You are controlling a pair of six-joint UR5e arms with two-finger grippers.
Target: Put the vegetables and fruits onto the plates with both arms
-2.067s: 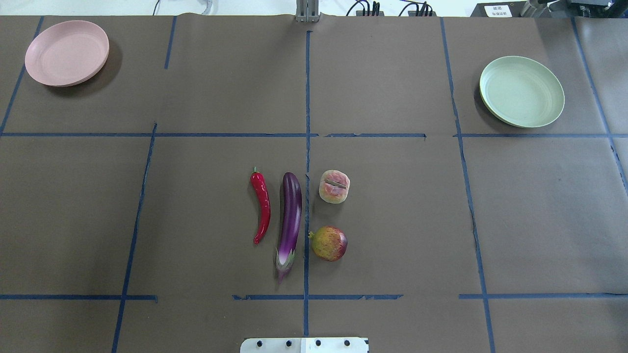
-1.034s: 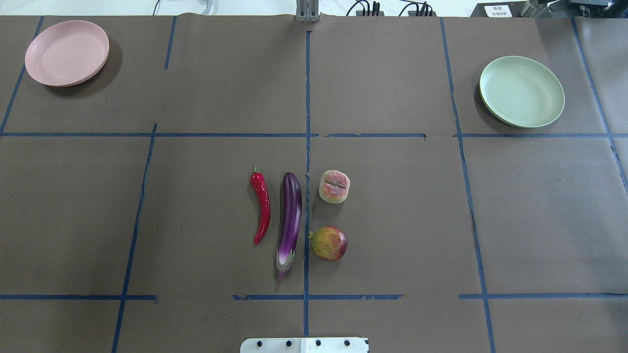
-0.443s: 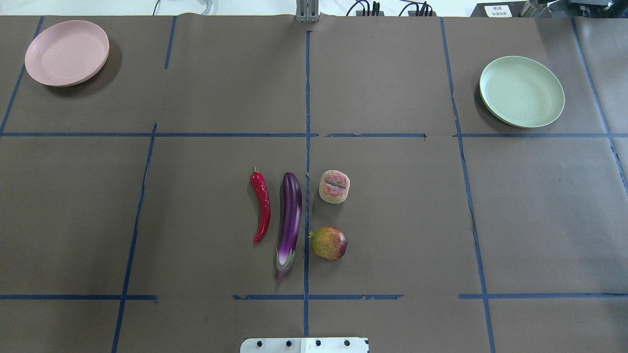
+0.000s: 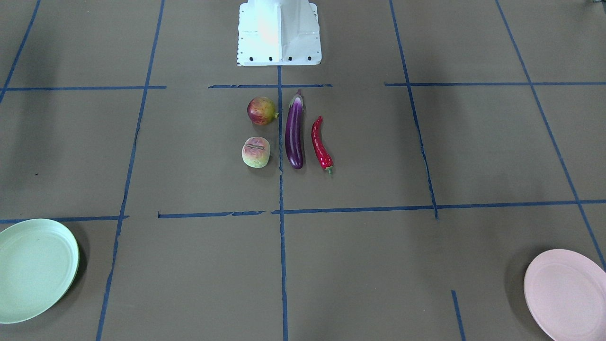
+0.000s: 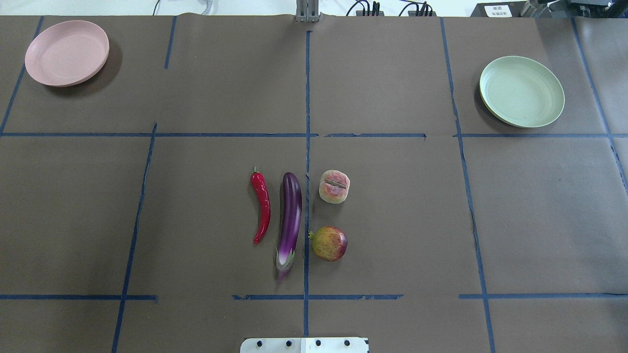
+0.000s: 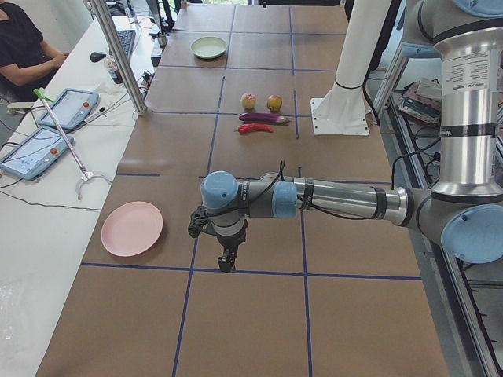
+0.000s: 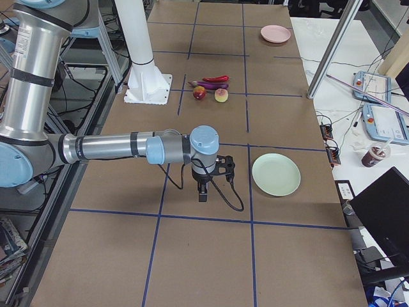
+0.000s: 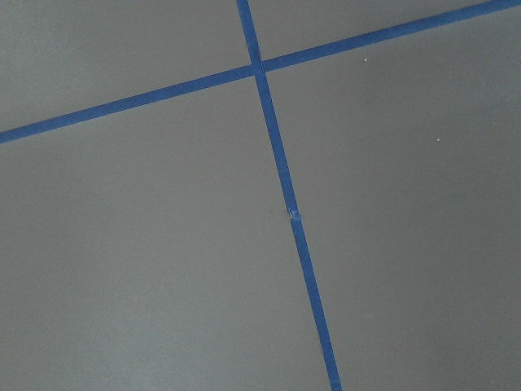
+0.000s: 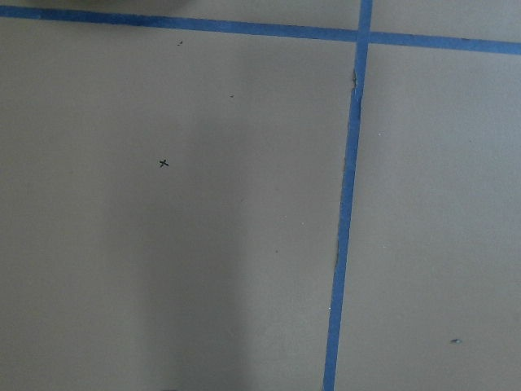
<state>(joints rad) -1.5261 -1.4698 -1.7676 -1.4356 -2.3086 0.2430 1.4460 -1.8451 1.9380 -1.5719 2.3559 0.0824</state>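
Observation:
The purple eggplant [image 5: 289, 223] lies mid-table with the red chili [image 5: 261, 206] on its left. The grooved peach [image 5: 334, 186] and the red-yellow fruit [image 5: 329, 243] lie on its right. The pink plate [image 5: 67, 52] sits empty at the far left, the mint green plate [image 5: 521, 91] empty at the far right. My left gripper [image 6: 228, 263] shows only in the exterior left view, pointing down beside the pink plate [image 6: 132, 228]. My right gripper [image 7: 202, 194] shows only in the exterior right view, beside the green plate [image 7: 276, 174]. I cannot tell whether either is open.
Blue tape lines [image 5: 307, 147] grid the brown table cover. The white robot base [image 4: 279, 33] stands at the near edge. A side bench with tablets [image 6: 39, 149], a metal post [image 6: 118, 55] and a seated operator [image 6: 23, 47] runs along the far side.

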